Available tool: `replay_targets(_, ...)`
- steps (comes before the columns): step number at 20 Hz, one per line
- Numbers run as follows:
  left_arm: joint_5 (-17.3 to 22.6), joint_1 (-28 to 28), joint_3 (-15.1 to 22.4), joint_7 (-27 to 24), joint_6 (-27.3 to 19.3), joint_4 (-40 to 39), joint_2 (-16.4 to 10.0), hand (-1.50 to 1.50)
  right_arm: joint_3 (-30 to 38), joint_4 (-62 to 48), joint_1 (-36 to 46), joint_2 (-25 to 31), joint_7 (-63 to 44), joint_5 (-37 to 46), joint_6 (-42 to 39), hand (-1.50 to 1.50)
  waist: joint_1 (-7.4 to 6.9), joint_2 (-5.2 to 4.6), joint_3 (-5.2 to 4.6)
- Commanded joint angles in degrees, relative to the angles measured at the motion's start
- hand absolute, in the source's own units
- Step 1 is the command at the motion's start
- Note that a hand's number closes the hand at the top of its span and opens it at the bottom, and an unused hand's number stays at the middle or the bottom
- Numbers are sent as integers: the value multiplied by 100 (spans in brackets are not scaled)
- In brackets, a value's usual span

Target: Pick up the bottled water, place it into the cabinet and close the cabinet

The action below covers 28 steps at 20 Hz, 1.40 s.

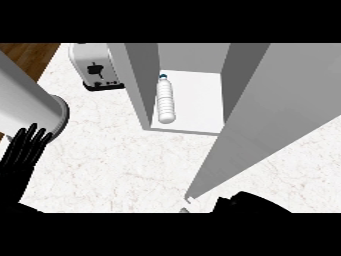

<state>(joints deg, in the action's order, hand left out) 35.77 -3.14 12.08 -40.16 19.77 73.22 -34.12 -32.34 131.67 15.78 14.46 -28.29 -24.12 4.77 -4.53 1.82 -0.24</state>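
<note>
Head view: clear plastic water bottle [165,100] sits inside the open white cabinet [140,85] — right hand [250,202], grip impossible to tell, should sweep the tall white door's [276,115] near edge leftward — left hand [18,155] rests straight-fingered.

A toaster [95,70] and white cylinder [14,97] occupy the counter [129,160].
</note>
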Motion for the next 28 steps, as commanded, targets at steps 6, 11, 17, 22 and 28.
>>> replay_targets(6, 602, -867, -286, 636, -149, 1656, -571, -150, -1094, -1574, 1933, -1419, -362, 1189, 1979, 150, -62, -93, 16)
replay_targets(11, 880, -1368, -670, 830, -277, 2306, -846, -150, -979, -2628, 3028, -1438, 56, 332, 2991, 150, 10, -159, 21)
replay_targets(17, 1078, -1627, -981, 1106, -410, 2897, -975, -150, -409, -3599, 4258, -1444, 30, -1054, 2037, 150, 128, -195, 22)
replay_targets(22, 912, -1969, -905, 1226, -895, 3550, -719, -150, -221, -4340, 3848, -1446, 378, -1944, 386, 150, 180, -219, 29)
replay_targets(28, 1098, -2589, -1459, 1521, -624, 3949, -749, -150, 231, -4894, 3771, -1446, 660, -1622, 18, 150, 331, -174, 25)
